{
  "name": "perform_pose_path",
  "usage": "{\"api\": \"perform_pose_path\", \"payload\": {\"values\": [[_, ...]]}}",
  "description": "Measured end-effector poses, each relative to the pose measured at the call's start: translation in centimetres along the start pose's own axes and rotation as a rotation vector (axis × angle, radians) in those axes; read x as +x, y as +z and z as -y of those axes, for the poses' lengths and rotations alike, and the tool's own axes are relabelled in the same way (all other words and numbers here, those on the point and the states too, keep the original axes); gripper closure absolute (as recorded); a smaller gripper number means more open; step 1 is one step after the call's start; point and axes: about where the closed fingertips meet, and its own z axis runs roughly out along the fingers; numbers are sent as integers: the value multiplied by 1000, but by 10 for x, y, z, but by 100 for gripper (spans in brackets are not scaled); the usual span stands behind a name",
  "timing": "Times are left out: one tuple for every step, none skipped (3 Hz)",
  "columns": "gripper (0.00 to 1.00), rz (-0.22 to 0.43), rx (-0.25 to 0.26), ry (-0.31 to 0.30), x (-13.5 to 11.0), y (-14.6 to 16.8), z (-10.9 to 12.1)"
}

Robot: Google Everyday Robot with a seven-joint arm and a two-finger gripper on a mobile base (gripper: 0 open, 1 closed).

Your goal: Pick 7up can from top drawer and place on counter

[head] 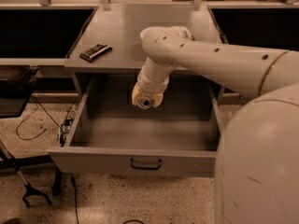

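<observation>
The top drawer (pixel 140 158) is pulled open under the grey counter (pixel 126 29). Its grey floor shows bare around the arm. No 7up can shows in this view; the arm hides the drawer's back middle. My gripper (pixel 146 99) is at the end of the cream arm, which reaches down from the right over the counter's front edge. It hangs inside the drawer near its back middle. The round wrist faces the camera and covers what lies behind it.
A flat dark device (pixel 96 52) lies on the counter's left front. Dark recessed bays (pixel 37 31) flank the counter. Cables (pixel 32 129) and a black stand foot (pixel 32 195) lie on the speckled floor at left. My own large body fills the right.
</observation>
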Motion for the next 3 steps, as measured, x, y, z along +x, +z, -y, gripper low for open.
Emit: {"api": "perform_pose_path", "payload": {"values": [[100,32,-73,-87,16,-23,5],[100,83,-123,-173,37,-51,15],[100,131,-151,-221,51,-75,23]]}}
